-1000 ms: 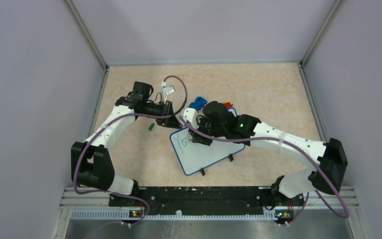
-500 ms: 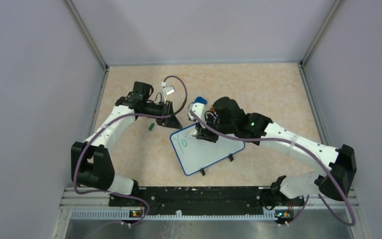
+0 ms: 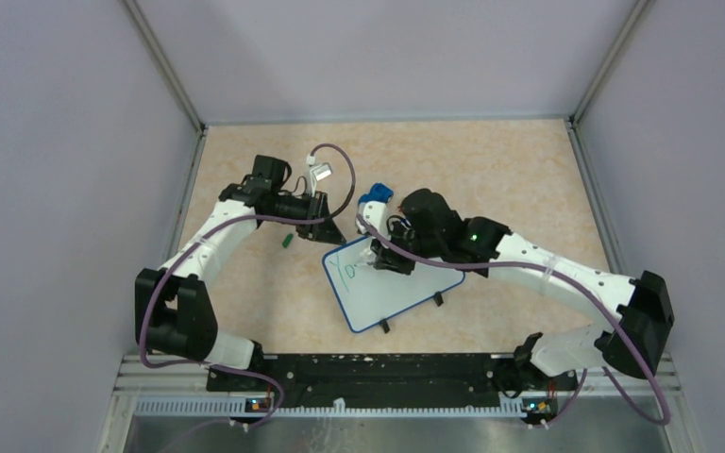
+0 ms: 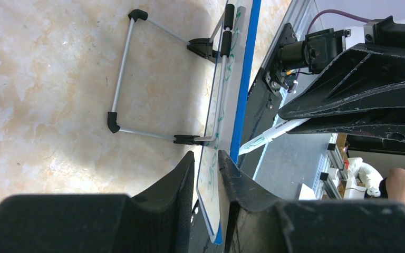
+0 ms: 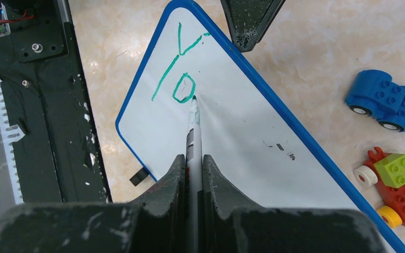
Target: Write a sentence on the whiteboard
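Whiteboard lies near the middle of the beige marbled table, turned at an angle, with its blue rim running all round and two small black feet on the edge facing the arm bases. The sentence so far reads as a green "Y" with an "o" to the right of it, written at the board's left corner; the right wrist view shows both letters clearly. The right gripper is clamped tight on a white marker, which runs straight out between its fingers, its green tip touching the board right at the edge of the "o". From above, this gripper sits over the board's far edge. The left gripper is closed on the whiteboard's far left rim, the thin board passing edge-on between its two black fingers; in the overhead view it meets that corner. A thin wire stand with black corners reaches from the board's back onto the table. A blue toy car and a red brick vehicle with green and yellow pieces rest on the table just beyond the board's far rim. A small green piece lies on the table beside the left arm.
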`<state>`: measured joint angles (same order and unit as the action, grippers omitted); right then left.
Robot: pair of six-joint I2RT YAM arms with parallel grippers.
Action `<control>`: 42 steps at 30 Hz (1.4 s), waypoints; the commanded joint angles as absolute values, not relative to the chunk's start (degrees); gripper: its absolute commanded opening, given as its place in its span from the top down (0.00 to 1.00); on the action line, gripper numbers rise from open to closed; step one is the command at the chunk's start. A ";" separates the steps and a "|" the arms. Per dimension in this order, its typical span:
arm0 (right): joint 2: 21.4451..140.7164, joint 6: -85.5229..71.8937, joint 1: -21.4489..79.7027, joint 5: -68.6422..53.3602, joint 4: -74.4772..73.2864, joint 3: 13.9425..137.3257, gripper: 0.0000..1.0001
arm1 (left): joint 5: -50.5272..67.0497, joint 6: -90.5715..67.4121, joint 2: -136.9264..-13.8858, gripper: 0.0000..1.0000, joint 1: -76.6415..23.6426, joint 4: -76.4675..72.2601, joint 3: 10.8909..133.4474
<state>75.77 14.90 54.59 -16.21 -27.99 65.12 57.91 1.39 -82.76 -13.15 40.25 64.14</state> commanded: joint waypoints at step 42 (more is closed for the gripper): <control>75.23 15.72 53.63 -15.52 -25.93 61.53 1.00 | 58.84 0.87 -83.01 0.72 -13.17 38.29 63.84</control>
<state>75.35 14.92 53.45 -16.40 -26.94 61.49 57.80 1.13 -82.85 -13.15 39.44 64.05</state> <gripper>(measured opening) 0.094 0.277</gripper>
